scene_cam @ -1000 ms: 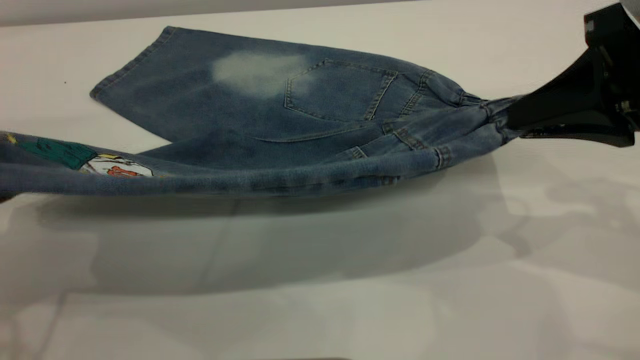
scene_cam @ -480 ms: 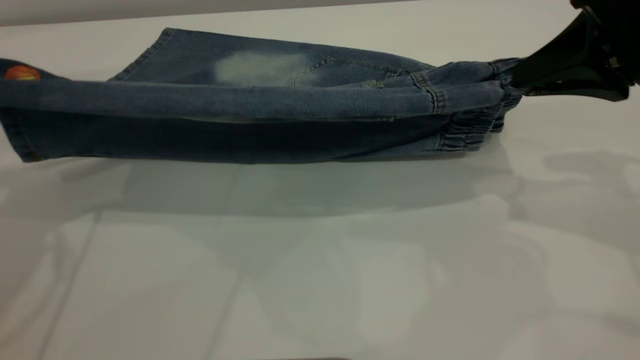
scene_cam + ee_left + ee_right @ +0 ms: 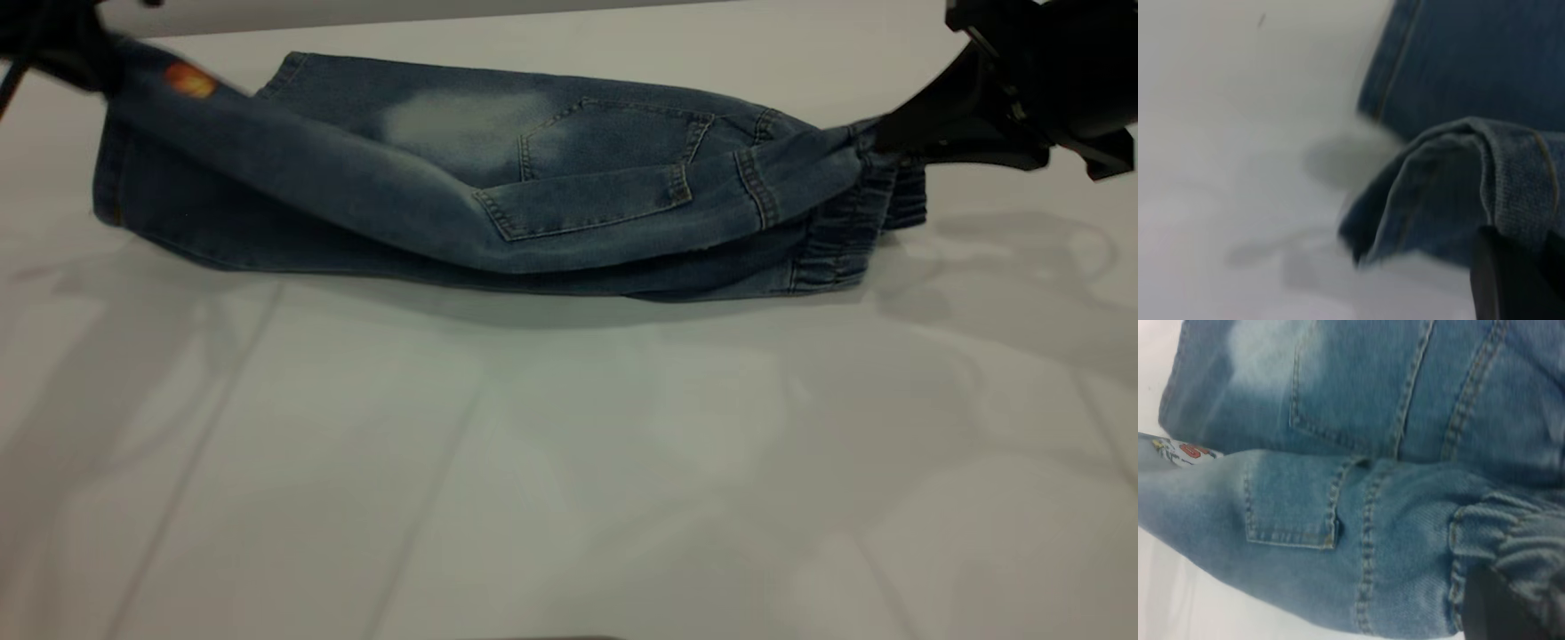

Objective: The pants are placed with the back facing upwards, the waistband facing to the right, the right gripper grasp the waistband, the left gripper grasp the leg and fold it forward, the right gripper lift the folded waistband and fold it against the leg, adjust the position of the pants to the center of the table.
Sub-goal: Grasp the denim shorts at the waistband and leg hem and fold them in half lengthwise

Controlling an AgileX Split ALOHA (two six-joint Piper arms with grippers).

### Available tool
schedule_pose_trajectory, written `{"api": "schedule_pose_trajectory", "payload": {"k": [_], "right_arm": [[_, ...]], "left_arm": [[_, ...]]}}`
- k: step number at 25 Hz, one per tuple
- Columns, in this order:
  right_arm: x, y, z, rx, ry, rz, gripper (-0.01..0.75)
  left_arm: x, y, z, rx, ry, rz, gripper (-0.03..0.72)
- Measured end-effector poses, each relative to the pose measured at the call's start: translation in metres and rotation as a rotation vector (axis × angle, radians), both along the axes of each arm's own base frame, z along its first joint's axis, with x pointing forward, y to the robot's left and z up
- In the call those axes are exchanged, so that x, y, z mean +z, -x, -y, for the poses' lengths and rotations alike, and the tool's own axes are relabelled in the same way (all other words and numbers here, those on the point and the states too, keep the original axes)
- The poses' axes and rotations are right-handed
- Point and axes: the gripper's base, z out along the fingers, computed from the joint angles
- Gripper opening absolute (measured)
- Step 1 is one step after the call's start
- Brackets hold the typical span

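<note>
In the exterior view the pants lie on the desk, the leg folded over them; the right end effector clamps the waistband, the left end effector pinches the leg's end. The left wrist view shows its finger against the hem. The right wrist view shows puckered waistband beside a back pocket.

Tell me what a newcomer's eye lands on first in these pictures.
First, the pants: faded blue denim stretched across the far half of the white table, the printed leg lifted over the plain one. Next, the right gripper at the right edge, its jaws shut on the puckered waistband, and the left gripper at the far left corner, pinching the leg's hem beside an orange basketball print.
</note>
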Motion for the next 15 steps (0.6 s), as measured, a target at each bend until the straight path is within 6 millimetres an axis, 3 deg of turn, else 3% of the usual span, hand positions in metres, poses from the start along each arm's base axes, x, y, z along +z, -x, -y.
{"api": "schedule_pose_trajectory", "payload": {"k": [5,9,15], "right_arm": [[0.008,-0.02,0.004,-0.019,0.041,0.052,0.032],[0.012,-0.03,0.009,-0.052,0.1,0.072,0.032],[0.015,-0.038,0.012,-0.06,0.14,0.097,0.032]], "left_arm": [[0.002,-0.031,0.005,-0.033,-0.019,0.043,0.052],[-0.009,-0.052,0.008,-0.054,-0.036,0.047,0.052],[-0.022,-0.068,0.01,-0.093,-0.069,0.038,0.052]]}}
